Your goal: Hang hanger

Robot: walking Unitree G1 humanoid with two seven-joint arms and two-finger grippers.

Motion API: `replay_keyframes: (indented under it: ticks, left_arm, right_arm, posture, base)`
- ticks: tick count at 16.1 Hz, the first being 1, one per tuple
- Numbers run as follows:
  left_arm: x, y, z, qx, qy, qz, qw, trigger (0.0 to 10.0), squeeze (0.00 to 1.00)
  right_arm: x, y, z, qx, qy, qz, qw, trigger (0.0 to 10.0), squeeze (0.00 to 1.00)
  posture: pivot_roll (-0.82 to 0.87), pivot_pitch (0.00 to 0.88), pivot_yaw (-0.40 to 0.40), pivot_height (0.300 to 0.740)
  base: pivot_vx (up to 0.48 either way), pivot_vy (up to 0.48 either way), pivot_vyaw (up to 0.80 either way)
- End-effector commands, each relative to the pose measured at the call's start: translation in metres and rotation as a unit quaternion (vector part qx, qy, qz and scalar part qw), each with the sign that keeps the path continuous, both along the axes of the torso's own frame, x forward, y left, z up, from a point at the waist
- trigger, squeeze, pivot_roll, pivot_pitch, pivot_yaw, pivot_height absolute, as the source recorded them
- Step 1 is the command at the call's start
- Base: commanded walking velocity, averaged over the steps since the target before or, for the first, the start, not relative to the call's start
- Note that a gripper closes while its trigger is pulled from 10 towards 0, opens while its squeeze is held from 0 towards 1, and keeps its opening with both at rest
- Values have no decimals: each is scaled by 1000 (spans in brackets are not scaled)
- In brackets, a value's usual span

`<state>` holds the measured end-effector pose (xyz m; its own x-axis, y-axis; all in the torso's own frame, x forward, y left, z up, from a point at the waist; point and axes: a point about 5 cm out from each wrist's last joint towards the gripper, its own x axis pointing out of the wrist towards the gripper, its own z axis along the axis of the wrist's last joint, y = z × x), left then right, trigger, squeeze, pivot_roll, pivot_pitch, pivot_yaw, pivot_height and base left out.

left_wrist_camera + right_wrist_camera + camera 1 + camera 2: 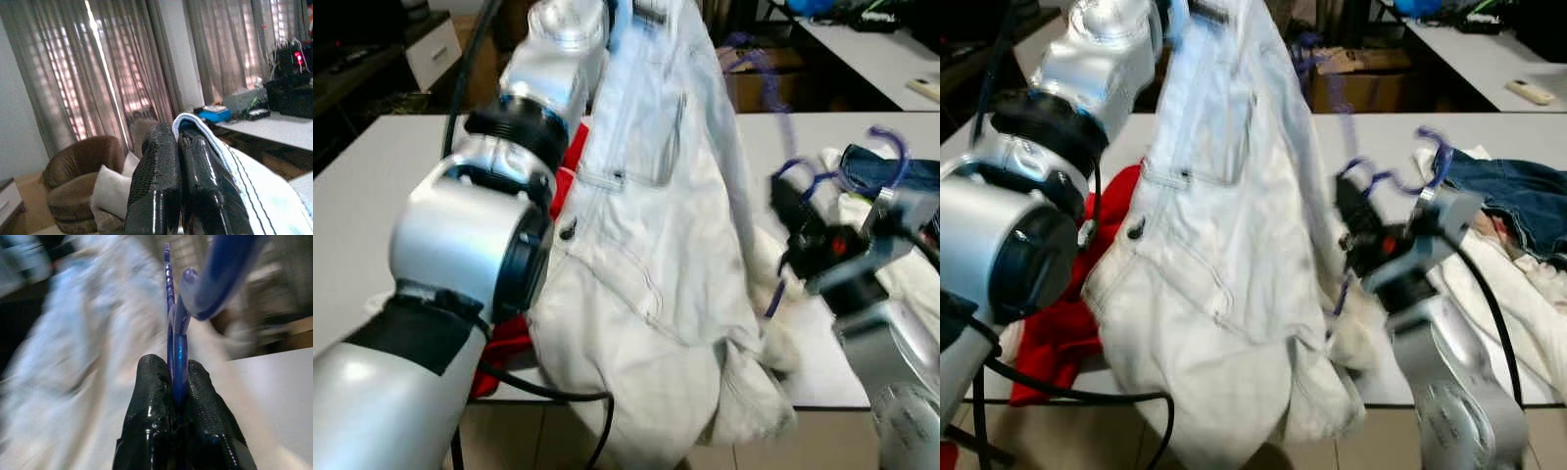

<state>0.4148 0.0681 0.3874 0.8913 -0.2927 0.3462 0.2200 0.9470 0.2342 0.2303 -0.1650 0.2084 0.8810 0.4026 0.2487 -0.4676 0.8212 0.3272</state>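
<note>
Hanging over the table (pixel 352 206) edge, white jeans (pixel 646 264) are raised by the left arm, left gripper (pixel 178 147) pinched shut on the waistband. Right of the jeans, the right gripper (pixel 174 382) clamps a blue hanger (pixel 176 333). The left wrist view adds curtains (pixel 63 68) and an armchair (pixel 78 166); the head views add red cloth (pixel 1087 313) behind the jeans.

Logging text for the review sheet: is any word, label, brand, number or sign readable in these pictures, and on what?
None can be read.
White trousers, held up by the left gripper: no legible label.
Blue hanger in the right gripper: no marking.
Items on the far table: too small and blurred.
</note>
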Motion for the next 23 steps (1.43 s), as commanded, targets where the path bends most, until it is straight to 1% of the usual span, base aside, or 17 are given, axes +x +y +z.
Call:
replay_keyframes:
  ticks: [1, 4, 5, 7, 8, 9, 10, 11, 13, 14, 15, 17, 18, 19, 20, 21, 23]
  left_arm:
    - [-2, 7, 12, -16, -21, 16, 1000, 10000, 0]
    - [-2, 10, 17, -21, -26, 26, 999, 10000, 0]
    - [-2, 13, 19, -24, -30, 35, 999, 10000, 0]
    - [-2, 15, 20, -27, -32, 38, 998, 10000, 0]
    - [-2, 15, 20, -26, -33, 37, 998, 10000, 0]
    - [-2, 15, 20, -24, -33, 33, 999, 10000, 0]
    - [-2, 14, 20, -23, -33, 32, 999, 10000, 0]
    - [-2, 13, 19, -21, -33, 28, 999, 10000, 0]
    - [-3, 8, 21, -24, -34, 5, 999, 10000, 0]
    - [-4, 6, 21, -25, -35, -2, 999, 10000, 0]
    - [-6, -5, 22, -33, -31, -48, 998, 10000, 0]
    - [-14, -28, 26, -38, -33, -130, 990, 10000, 0]
    - [-17, -33, 30, -46, -35, -152, 987, 10000, 0]
    - [-22, -37, 41, -66, -42, -186, 979, 10000, 0]
    - [-31, -39, 61, -94, -57, -229, 967, 10000, 0]
    - [-34, -37, 67, -102, -64, -237, 964, 10000, 0]
    - [-42, -25, 94, -142, -86, -253, 953, 10000, 0]
  right_arm:
    - [-7, 9, 4, 9, -5, 51, 999, 10000, 0]
    - [-21, 11, -4, 9, 18, 110, 994, 10000, 0]
    - [-29, 9, -10, -4, 40, 139, 990, 10000, 0]
    - [-41, 1, -25, -49, 83, 167, 981, 10000, 0]
    - [-43, -5, -26, -64, 91, 168, 979, 10000, 0]
    - [-50, -16, -28, -101, 106, 181, 972, 10000, 0]
    - [-52, -19, -29, -113, 110, 185, 970, 10000, 0]
    - [-56, -26, -30, -138, 123, 197, 963, 10000, 0]
    - [-62, -37, -26, -174, 130, 229, 949, 10000, 0]
    - [-63, -38, -25, -177, 130, 234, 947, 10000, 0]
    - [-63, -40, -21, -191, 129, 244, 942, 10000, 0]
    - [-56, -44, -23, -244, 136, 226, 933, 10000, 0]
    - [-51, -47, -24, -261, 138, 208, 933, 10000, 0]
    - [-43, -55, -26, -281, 147, 167, 934, 10000, 0]
    - [-34, -66, -22, -303, 142, 125, 934, 10000, 0]
    - [-31, -71, -20, -312, 141, 109, 933, 10000, 0]
    - [-18, -90, -10, -337, 140, 40, 930, 10000, 0]
  posture:
    - [-161, 0, 71, 740]
    - [-156, 0, 69, 740]
    - [-156, 0, 69, 740]
    - [-156, 0, 72, 740]
    - [-156, 0, 72, 740]
    - [-156, 0, 72, 740]
    - [-156, 0, 72, 740]
    - [-156, 0, 70, 740]
    - [-156, 0, 70, 740]
    - [-156, 0, 70, 740]
    - [-154, 0, 66, 740]
    - [-156, 0, 67, 740]
    - [-156, 0, 67, 740]
    - [-156, 0, 69, 740]
    - [-155, 0, 68, 740]
    - [-155, 0, 68, 740]
    - [-146, 0, 62, 740]
  base:
    - [0, 0, 0]
    - [0, 0, 0]
    - [0, 0, 0]
    - [0, 0, 0]
    - [0, 0, 0]
    - [0, 0, 0]
    - [0, 0, 0]
    - [0, 0, 0]
    - [0, 0, 0]
    - [0, 0, 0]
    - [0, 0, 0]
    - [0, 0, 0]
    - [0, 0, 0]
    - [0, 0, 0]
    - [0, 0, 0]
    - [0, 0, 0]
    - [0, 0, 0]
